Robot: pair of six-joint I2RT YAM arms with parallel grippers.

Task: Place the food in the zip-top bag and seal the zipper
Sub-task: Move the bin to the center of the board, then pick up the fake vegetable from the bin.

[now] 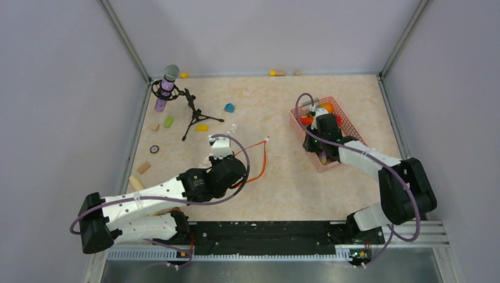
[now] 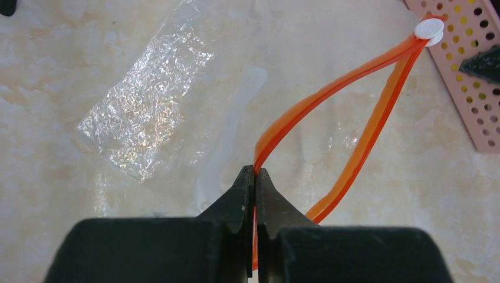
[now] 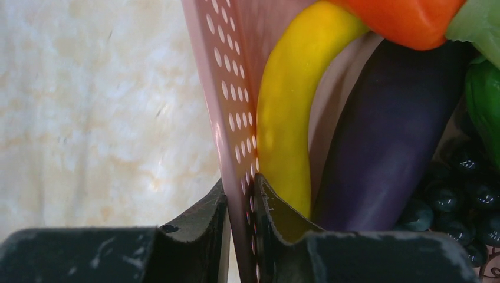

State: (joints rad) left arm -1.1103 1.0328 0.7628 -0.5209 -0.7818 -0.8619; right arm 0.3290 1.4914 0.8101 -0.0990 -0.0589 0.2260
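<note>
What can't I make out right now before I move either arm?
Top external: the right gripper and its wrist cover most of the food in the pink basket.
Top external: the zip-top bag is too clear to trace its edges.
Left wrist: the zipper runs out of sight between the shut fingers of the left gripper.
Right wrist: grapes and green pieces are cut off by the frame edge.
</note>
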